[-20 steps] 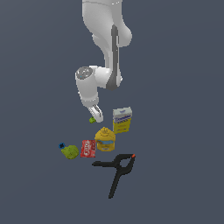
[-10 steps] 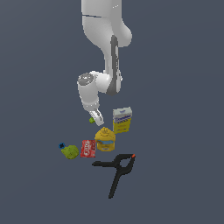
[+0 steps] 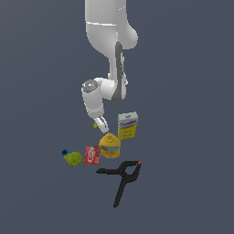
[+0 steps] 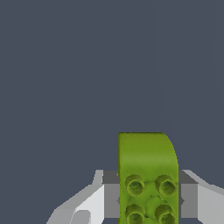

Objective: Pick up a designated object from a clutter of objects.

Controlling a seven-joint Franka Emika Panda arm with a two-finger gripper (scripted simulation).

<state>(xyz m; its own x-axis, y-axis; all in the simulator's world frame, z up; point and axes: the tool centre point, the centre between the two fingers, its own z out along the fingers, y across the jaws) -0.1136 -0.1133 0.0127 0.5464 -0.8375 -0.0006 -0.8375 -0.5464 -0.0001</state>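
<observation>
The arm's fingers [image 3: 98, 124] gripped the studded lime-green brick [image 4: 147, 179] just above the squat yellow container [image 3: 109, 145], not yet lifted.

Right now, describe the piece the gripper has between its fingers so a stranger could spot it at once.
Follow the white arm down to its gripper, above the squat yellow container. Between the fingers sits a tiny lime-green studded brick. It is blocky and the smallest item, unlike the rounded yellow-green lump lying beside the red packet.
</observation>
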